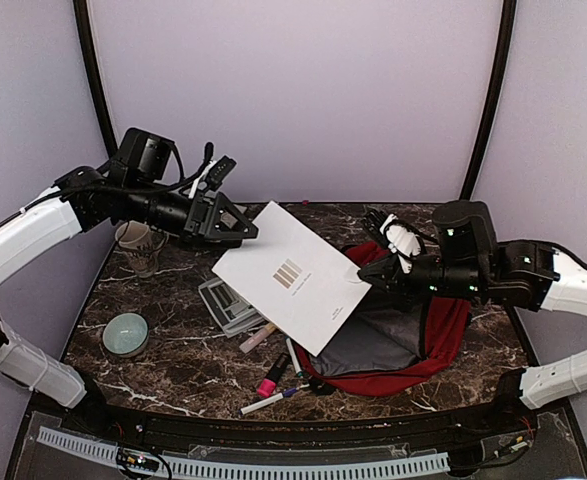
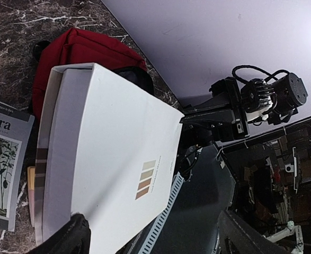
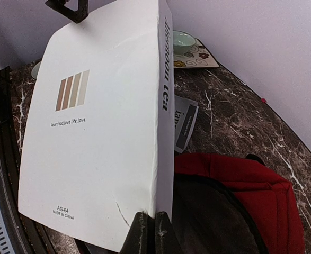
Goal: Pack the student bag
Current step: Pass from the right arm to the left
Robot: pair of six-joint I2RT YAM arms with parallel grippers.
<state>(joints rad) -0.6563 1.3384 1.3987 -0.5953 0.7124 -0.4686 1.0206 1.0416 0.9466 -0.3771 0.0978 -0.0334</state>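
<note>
Right tool: closed tight, its two fingers pinching the thin lower corner of a white box.
White box: flat, with four brown stripes on its face. It is off the desk and tilted, and it reaches away from the right tool toward the left tool.
Left tool: fingers spread wide at the box's far upper corner. One finger is just beside that corner, but whether it touches cannot be told.
Student bag: directly below the right tool and lying flat on the desk. It is red, its mouth is open, and the grey lining shows under the box's lower edge.
Grey booklet: on the desk under the box, just past the bag on the left tool's side.
Pink highlighter: on the desk beside the bag's near edge, below the box, with other pens next to it.
Patterned mug: under the left tool's arm, at the desk's far corner.
Round teal bowl: well apart from both tools, nearer than the mug.
</note>
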